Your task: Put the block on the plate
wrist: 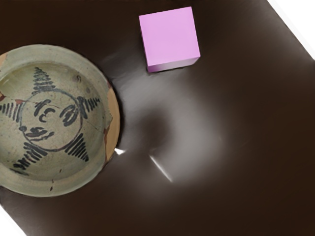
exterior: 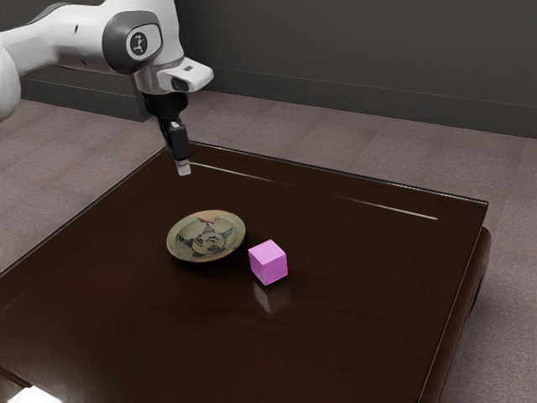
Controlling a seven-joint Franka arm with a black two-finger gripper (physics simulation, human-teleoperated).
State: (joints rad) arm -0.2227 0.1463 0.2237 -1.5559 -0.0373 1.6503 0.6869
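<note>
Beside the block (exterior: 268,262), 1 plate (exterior: 206,236).

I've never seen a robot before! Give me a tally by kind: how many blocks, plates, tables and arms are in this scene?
Block: 1, pink
Plate: 1, greenish with dark markings
Table: 1, dark brown
Arm: 1, mostly white
Total: 4

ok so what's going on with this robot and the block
Nothing is being handled right now. The robot's end effector hovers over the dark table, clear of the things on it. The pink block sits on the table beside the patterned plate, not on it.
</note>
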